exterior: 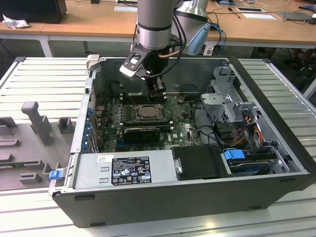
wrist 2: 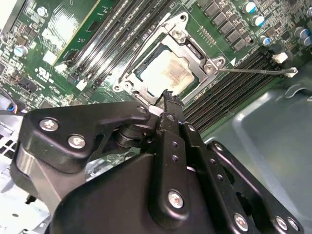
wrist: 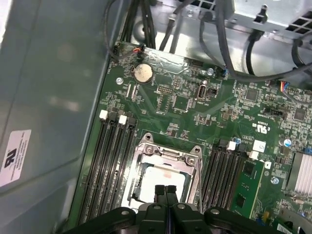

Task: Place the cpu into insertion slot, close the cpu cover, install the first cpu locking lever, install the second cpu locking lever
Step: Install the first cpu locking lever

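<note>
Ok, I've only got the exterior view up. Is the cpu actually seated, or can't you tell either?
Observer: It's seated. In the second wrist view the cpu lies flat, and its pale metal top shows through the window of the lowered cpu cover.
Operator: And the levers, are they latched?
Observer: Not all of them. One thin lever rod sticks out sideways over the memory slots, clear of the cover.
Operator: What's the pincer doing?
Observer: In the first wrist view the pincer is shut with nothing between its tips, and it sits right at the edge of the cover.
</note>
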Action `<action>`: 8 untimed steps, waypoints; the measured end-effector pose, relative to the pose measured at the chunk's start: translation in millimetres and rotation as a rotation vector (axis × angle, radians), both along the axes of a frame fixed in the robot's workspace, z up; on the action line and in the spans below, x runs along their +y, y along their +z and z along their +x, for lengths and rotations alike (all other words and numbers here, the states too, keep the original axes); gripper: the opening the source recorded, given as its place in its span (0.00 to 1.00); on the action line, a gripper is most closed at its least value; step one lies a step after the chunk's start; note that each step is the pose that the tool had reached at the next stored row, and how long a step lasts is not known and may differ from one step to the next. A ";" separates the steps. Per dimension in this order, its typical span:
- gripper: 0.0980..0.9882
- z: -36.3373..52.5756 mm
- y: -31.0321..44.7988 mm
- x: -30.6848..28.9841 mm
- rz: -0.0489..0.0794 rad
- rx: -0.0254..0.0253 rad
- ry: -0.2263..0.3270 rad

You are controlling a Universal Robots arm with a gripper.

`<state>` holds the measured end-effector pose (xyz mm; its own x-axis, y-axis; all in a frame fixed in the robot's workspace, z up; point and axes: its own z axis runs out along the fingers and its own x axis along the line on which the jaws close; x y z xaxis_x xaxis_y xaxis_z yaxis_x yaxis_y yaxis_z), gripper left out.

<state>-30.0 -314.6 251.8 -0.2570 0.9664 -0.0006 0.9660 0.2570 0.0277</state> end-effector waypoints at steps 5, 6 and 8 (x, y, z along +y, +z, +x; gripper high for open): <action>0.01 0.0 0.0 0.0 0.000 0.0000 0.053; 0.01 0.0 0.0 0.0 0.000 0.0000 0.066; 0.01 0.0 0.0 0.0 0.000 0.0000 0.093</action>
